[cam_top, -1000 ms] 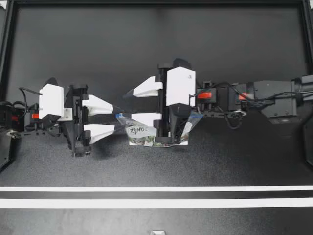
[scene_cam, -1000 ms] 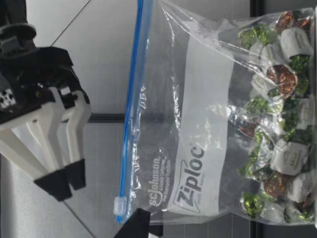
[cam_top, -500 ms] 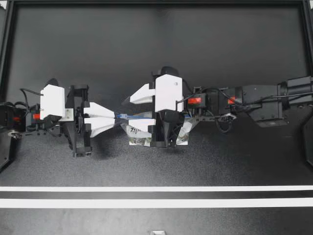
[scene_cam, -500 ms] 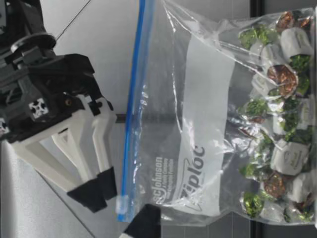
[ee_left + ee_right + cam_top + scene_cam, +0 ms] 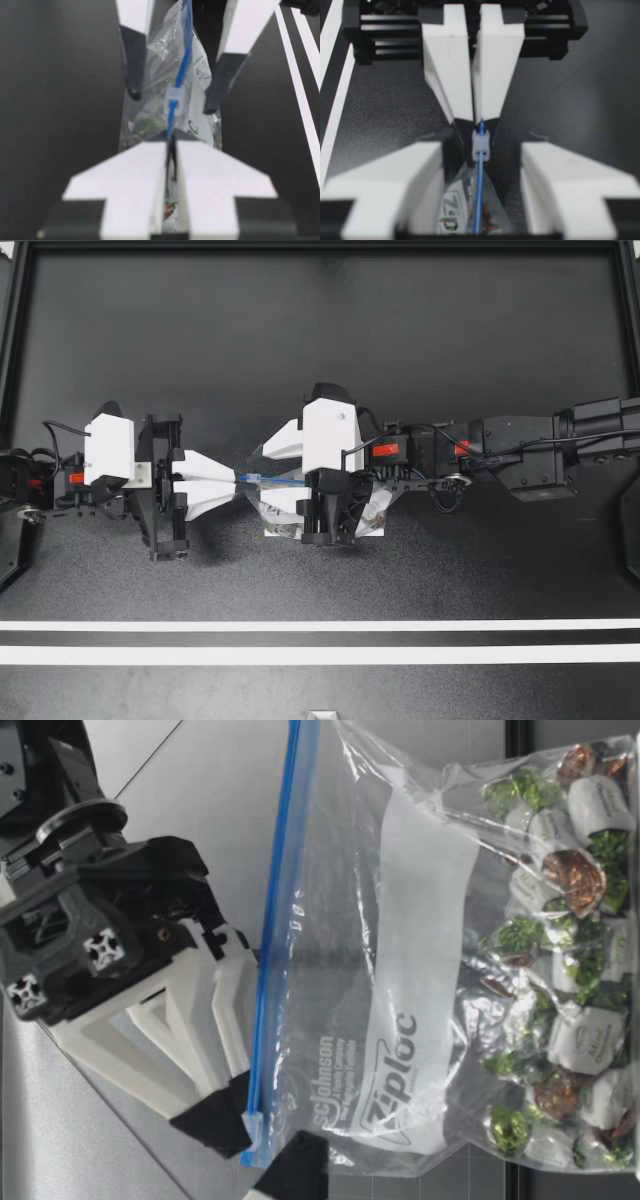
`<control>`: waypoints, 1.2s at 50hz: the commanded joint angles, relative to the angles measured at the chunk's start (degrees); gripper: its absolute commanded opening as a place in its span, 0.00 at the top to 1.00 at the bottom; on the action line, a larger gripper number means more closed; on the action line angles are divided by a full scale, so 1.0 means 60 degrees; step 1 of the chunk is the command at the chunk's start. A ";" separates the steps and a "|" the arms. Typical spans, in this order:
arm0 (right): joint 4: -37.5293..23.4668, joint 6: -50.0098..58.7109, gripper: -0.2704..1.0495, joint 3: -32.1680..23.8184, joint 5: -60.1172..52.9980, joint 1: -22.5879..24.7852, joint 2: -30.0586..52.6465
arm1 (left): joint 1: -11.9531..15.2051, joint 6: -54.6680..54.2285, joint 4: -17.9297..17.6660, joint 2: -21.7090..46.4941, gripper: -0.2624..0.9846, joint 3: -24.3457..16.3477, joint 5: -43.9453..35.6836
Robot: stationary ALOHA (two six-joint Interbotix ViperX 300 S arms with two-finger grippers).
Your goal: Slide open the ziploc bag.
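A clear ziploc bag (image 5: 400, 970) stands upright, its lower part filled with wrapped candies (image 5: 560, 920) and a blue zipper strip (image 5: 275, 920) along its top. My left gripper (image 5: 236, 480) is shut on the bag's end corner, just past the white slider (image 5: 173, 95); the left wrist view shows its fingers (image 5: 150, 165) pressed together on the plastic. My right gripper (image 5: 262, 480) reaches in from the other side, open. Its two fingers straddle the zipper with the slider (image 5: 481, 142) between them, clear of both pads. Beside the slider (image 5: 252, 1125) is a right fingertip (image 5: 215, 1120).
Two white tape lines (image 5: 320, 625) run across the black table near its front edge. A black frame (image 5: 320, 245) borders the table at the back and sides. Both arms meet at the table's middle.
My left gripper has shut on the bag's corner. My right gripper has moved toward the left one along the zipper, and its fingers now flank the slider and stand slightly narrower.
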 commanded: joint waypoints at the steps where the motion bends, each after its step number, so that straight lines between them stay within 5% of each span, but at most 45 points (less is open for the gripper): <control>1: 0.0015 0.0088 0.49 -0.0278 0.0044 0.0015 -0.0146 | 0.0000 0.0015 0.0015 -0.0088 0.87 -0.0103 -0.0103; 31: -0.0117 0.0015 0.85 -0.0645 0.2080 0.0044 -0.0674 | 0.0000 0.0015 -0.0059 -0.0088 0.87 -0.0059 -0.0044; 60: -0.0718 -0.0015 0.87 -0.1406 0.3911 0.0044 -0.0674 | 0.0000 0.0117 -0.0132 -0.0088 0.87 -0.0146 0.0015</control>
